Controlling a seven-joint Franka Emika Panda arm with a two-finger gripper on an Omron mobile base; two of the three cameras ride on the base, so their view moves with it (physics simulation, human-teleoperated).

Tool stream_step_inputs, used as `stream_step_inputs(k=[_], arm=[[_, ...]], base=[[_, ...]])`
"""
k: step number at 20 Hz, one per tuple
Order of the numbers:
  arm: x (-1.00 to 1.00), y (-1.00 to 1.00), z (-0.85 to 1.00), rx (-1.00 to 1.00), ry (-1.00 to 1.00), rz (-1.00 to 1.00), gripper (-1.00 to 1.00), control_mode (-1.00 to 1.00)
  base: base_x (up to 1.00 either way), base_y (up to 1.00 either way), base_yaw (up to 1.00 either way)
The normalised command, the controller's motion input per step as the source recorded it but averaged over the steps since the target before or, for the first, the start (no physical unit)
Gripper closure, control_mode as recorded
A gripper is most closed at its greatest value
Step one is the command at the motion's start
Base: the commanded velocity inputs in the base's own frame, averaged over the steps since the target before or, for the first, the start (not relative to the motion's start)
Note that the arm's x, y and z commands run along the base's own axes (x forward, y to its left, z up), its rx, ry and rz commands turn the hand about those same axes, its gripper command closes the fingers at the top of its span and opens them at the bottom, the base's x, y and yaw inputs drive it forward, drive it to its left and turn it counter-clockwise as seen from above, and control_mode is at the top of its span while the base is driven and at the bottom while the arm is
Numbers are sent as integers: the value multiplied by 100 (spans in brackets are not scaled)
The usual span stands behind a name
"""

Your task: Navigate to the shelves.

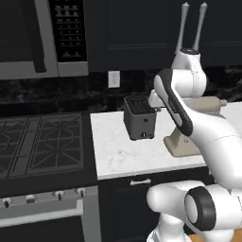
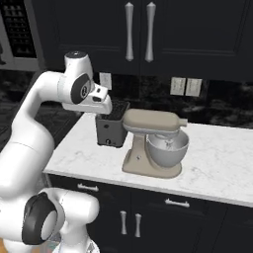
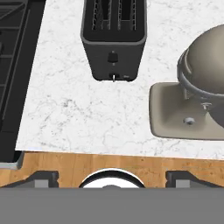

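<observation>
The base stands before a white marble surface [image 1: 123,156]. On it sit a dark toaster [image 1: 139,118] and, just beside it at 3 o'clock in the right base view, a beige stand mixer [image 2: 153,143] with a metal bowl [image 2: 168,148]. A gas stove [image 1: 42,142] adjoins the surface at 9 o'clock in the left base view, with a microwave [image 1: 28,38] above it. Dark closed cabinets [image 2: 138,34] hang over the surface.

The shelves are nowhere among these fittings; their bearing from this position cannot be determined.

Tool [image 3: 112,181]: the hand view looks down on the toaster at 12 o'clock and the mixer base at 3 o'clock, with wood floor [image 3: 65,168] at 6 o'clock. The finger tips [image 3: 43,178] stand wide apart at the bottom edge, with nothing between them. The tool is judged open and empty.

Handling assessment: the task calls for driving, not grasping. The shelves, as a fixed wall fitting, are judged rigid, heavy and immovable; no hold should be taken. The approach needs to end with the base facing them.

Risk: the raised arm hangs over the floor just short of the surface, near the toaster and mixer, so turning the base could sweep it into them.
</observation>
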Motion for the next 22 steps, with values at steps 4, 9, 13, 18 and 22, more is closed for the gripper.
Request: stream_step_inputs(k=[4,9,13,18,22], arm=[[0,0,0,0,0,0,-100,100],[0,0,0,0,0,0,-100,100],[0,0,0,0,0,0,-100,100],[0,0,0,0,0,0,-100,100],[0,0,0,0,0,0,-100,100]], base=[[-65,0,42],[-69,0,51],[-47,0,59],[-46,-3,71],[-28,-8,72]])
